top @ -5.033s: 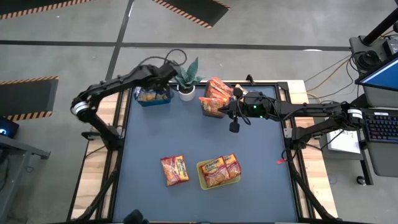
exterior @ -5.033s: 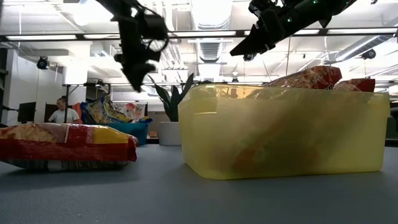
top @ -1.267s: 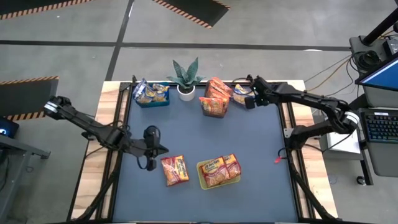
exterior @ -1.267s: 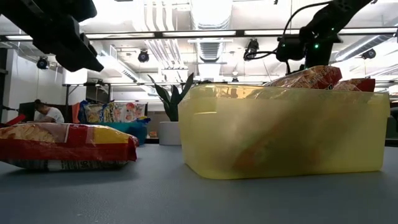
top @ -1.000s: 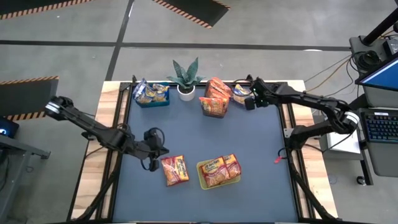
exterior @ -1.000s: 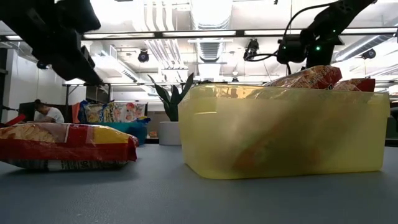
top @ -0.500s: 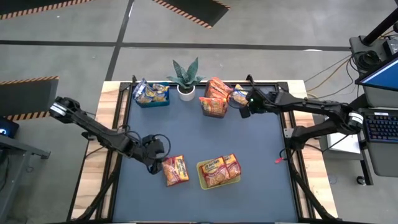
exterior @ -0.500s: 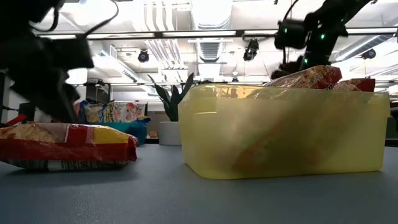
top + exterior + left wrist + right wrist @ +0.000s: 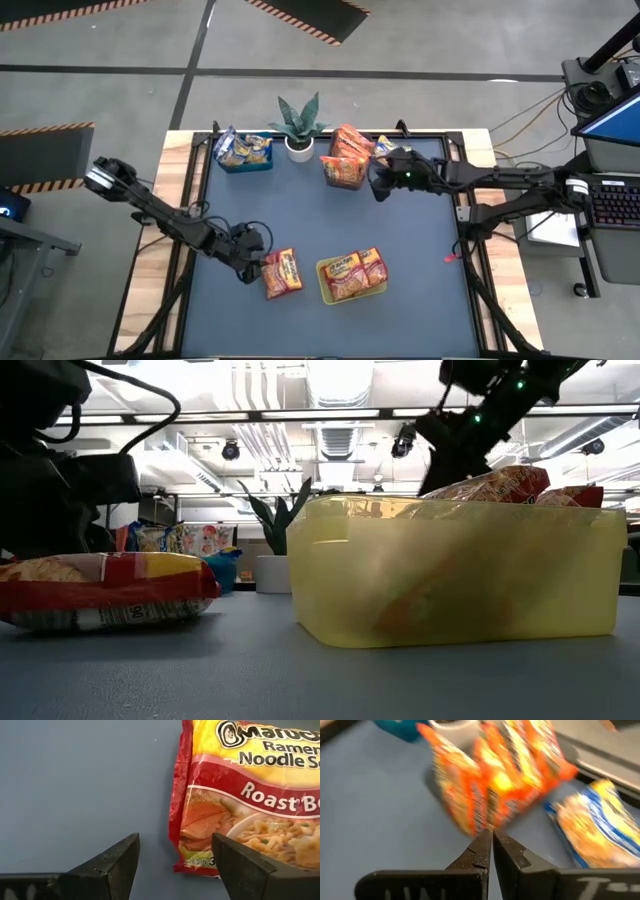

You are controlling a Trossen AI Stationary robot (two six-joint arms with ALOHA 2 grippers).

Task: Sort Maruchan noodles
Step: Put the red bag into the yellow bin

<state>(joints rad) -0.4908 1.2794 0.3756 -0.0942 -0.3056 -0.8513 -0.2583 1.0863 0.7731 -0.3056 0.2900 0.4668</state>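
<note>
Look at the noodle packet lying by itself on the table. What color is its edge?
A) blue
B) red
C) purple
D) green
B: the lone packet has a red border around a yellow top, seen up close between the open fingers of the left gripper.

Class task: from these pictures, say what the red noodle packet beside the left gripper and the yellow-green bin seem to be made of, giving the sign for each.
Red noodle packet: apparently thin glossy plastic film; printed surface, crimped sealed edge. Yellow-green bin: likely translucent, slightly frosted plastic; packets inside show through as blurred shapes.
</note>
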